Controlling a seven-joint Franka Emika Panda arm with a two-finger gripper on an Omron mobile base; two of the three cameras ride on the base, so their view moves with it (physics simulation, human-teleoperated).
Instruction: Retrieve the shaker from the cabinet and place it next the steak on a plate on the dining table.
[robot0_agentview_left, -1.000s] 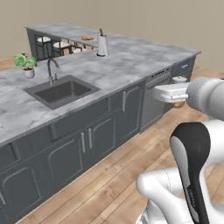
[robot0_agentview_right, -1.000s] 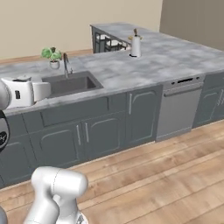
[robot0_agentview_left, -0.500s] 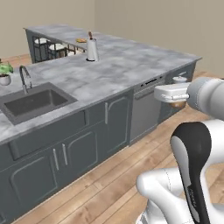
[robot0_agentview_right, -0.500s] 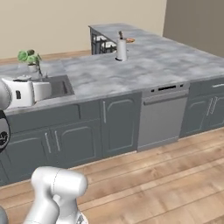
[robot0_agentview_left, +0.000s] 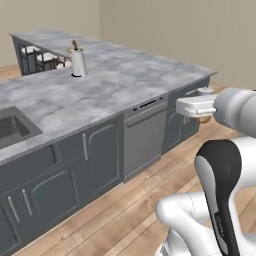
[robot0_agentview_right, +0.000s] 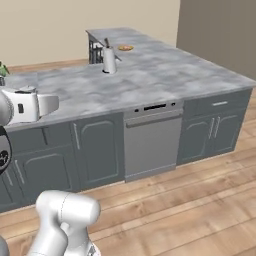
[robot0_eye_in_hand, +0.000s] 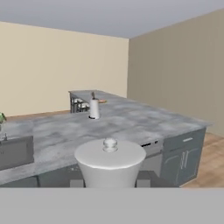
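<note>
At the far left of the left base view, a sink is sunk into the long marble bench. Further right along the bench top stands a pale holder with utensils in it. Below the bench edge, near the middle of the frame, sits the grey dishwasher front, with dark cupboard doors on either side of it.

At the right of that frame the claw hangs over the wooden floor, clear of the bench. It is clamped on the shaker, whose orange-brown body peeks out under the white hand. In the hand view the shaker sits at the bottom centre, its pale top facing the camera. So the shaker is already out of the cabinet and riding with the arm.

In the right base view a small plate-like dish lies at the far end of the bench, upper centre of the frame; it is too small to tell whether it carries the steak.

The risk from here is mostly in travel. The shaker is small and rounded, so a jolt from the base could twist it in the grip or shake it loose onto the floor. A wide swing of the arm near the bench corner could knock it against the marble edge.
</note>
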